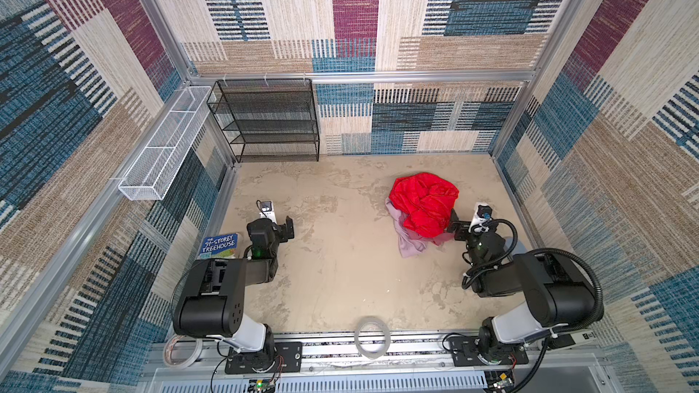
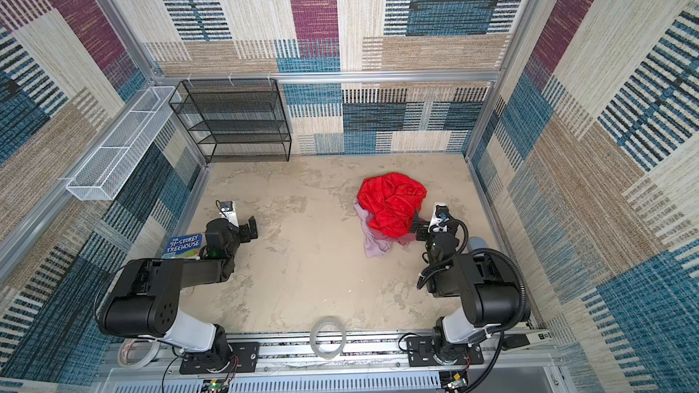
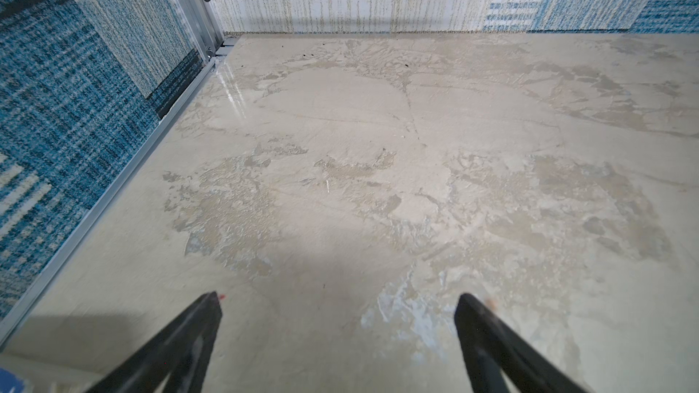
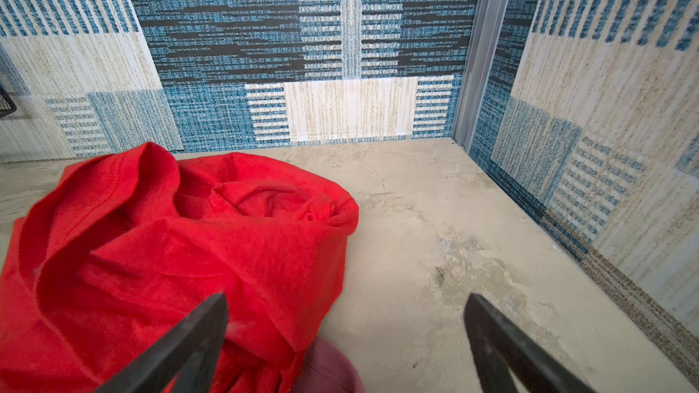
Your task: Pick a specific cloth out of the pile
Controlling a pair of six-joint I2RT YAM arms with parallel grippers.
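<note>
The pile lies on the right half of the table in both top views. It is mostly a crumpled bright red cloth (image 1: 423, 202) (image 2: 391, 202) (image 4: 170, 251). The pale lilac-pink cloth (image 1: 406, 245) (image 2: 372, 247) pokes out from under the pile's near-left edge and lies flat on the table. A darker mauve fold (image 4: 325, 368) shows under the red at its near-right edge. My right gripper (image 1: 454, 225) (image 2: 416, 225) (image 4: 347, 298) is open at the pile's right edge, one finger over the red cloth, holding nothing. My left gripper (image 1: 289, 228) (image 2: 252, 228) (image 3: 339, 295) is open over bare table, far left of the pile.
A black mesh shelf (image 1: 268, 119) stands at the back left and a white wire basket (image 1: 166, 145) hangs on the left wall. A blue book (image 1: 220, 245) lies beside the left arm. Two tape rolls (image 1: 372, 338) (image 1: 181, 349) sit at the front rail. Carpeted walls enclose the table.
</note>
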